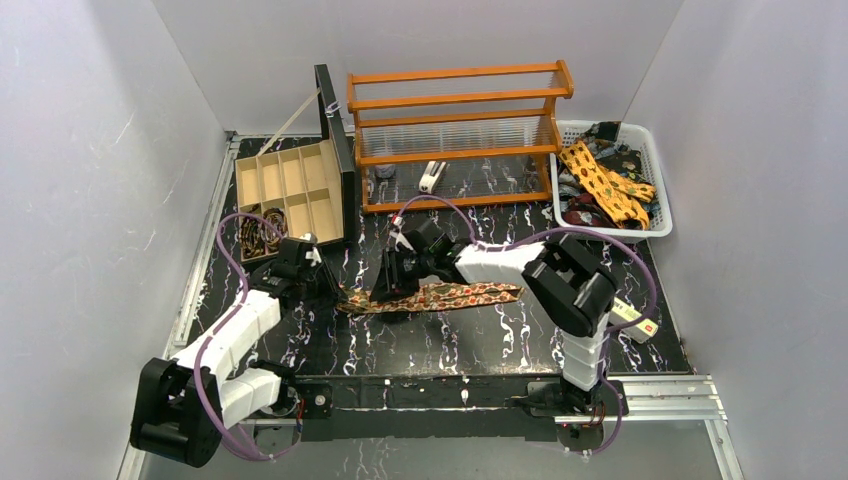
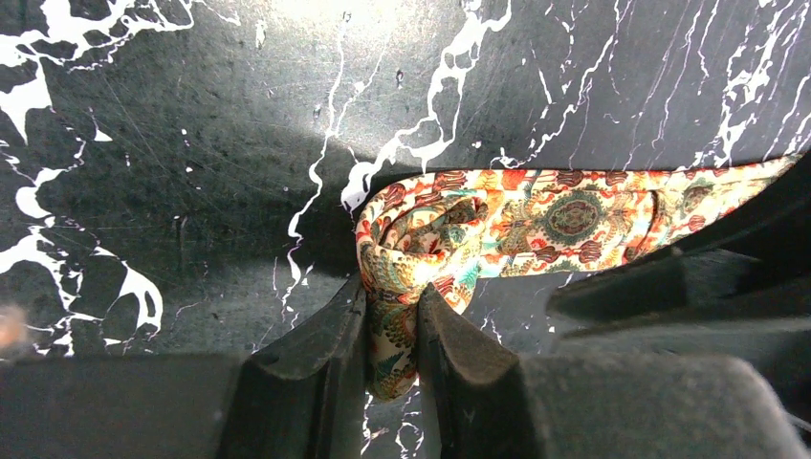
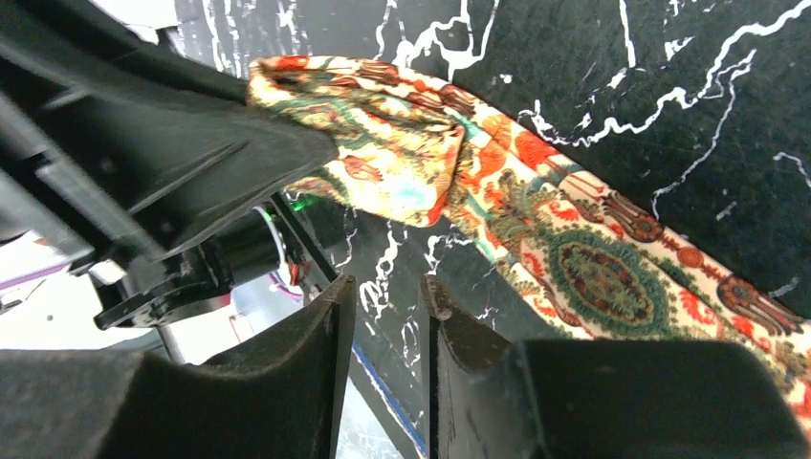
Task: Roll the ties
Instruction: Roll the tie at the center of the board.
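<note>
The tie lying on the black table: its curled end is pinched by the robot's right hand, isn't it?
Not the right one. The curled end of the tie is pinched between the fingers of the left hand, as the left wrist view shows. The right hand holds nothing; the tie lies beyond its fingers.

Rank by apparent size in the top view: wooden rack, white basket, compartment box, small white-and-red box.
1. wooden rack
2. white basket and compartment box: too alike to rank
3. small white-and-red box
</note>
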You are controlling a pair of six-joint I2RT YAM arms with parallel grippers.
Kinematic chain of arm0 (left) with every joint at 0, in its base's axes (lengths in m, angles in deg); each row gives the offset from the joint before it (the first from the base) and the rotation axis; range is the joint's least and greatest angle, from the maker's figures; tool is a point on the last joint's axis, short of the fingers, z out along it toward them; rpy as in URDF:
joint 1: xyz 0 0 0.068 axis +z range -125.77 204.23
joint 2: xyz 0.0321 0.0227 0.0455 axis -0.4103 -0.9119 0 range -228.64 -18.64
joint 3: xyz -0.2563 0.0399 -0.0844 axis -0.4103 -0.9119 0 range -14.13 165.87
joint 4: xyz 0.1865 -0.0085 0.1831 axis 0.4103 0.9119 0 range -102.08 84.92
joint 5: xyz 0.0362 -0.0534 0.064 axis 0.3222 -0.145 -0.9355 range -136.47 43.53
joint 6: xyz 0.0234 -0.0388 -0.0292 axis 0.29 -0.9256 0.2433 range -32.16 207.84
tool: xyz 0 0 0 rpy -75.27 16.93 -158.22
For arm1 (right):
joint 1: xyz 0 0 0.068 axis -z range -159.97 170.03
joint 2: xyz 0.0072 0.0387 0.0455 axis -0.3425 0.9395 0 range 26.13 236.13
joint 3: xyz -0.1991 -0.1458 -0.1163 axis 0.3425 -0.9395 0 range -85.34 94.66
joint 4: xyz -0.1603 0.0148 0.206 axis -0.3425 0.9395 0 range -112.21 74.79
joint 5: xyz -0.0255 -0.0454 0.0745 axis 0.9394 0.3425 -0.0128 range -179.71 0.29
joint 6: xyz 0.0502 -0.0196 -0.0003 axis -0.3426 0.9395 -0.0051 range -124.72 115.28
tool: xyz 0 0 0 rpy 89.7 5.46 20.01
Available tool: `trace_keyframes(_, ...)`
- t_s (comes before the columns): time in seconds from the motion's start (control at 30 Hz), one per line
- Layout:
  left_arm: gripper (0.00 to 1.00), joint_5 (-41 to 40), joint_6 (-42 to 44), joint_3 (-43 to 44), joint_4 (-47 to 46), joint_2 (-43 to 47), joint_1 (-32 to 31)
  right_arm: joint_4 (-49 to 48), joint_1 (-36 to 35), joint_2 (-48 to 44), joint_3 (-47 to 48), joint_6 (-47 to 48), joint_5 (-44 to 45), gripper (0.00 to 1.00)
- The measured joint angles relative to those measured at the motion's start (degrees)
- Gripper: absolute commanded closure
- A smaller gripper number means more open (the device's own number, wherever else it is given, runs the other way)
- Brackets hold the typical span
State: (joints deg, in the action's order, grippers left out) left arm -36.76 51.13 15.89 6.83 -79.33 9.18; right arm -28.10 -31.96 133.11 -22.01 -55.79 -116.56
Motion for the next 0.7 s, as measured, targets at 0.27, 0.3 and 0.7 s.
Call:
trace_keyframes(0.27, 0.90, -5.27, 0.68, 1.75, 2.71, -0.31, -3.13, -0.09, -1.03, 5.95, 2.54, -1.36, 1.29, 0.63)
trace_keyframes(0.3, 0.90, -6.08, 0.70, 1.84, 2.93, -0.48, -3.65, -0.11, -1.03, 6.38, 2.99, -1.38, 1.31, 0.65)
trace_keyframes(0.7, 0.90, -12.70, -0.96, 3.10, 5.01, -0.83, -8.20, 1.38, -1.40, 9.90, 8.28, -1.27, 1.29, 0.75)
